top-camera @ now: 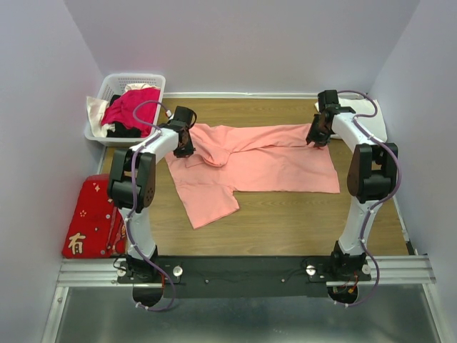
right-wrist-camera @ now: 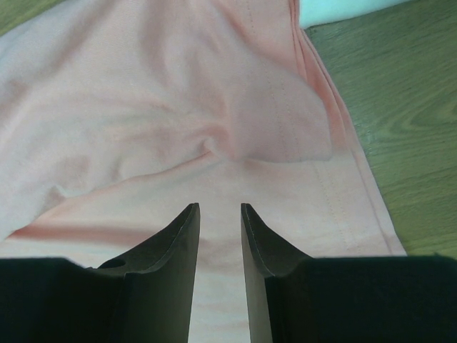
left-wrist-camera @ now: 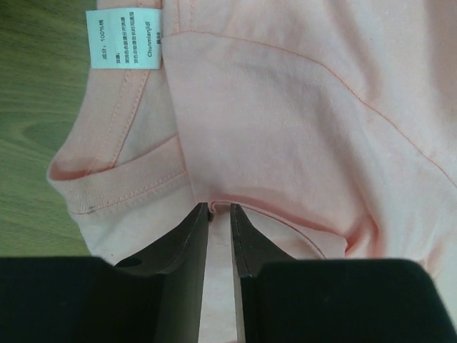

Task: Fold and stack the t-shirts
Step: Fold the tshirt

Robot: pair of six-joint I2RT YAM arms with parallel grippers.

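I count two t-shirts: one pink t-shirt spread across the middle of the counter, and one white t-shirt at the far right corner, just beyond the pink hem. My left tool is still slightly open at a fold of the pink t-shirt beside the collar. My right tool sits over the right edge, fingers slightly apart; I cannot tell if it grips. One basket and one red cloth line the left side; bare wood lies nearside
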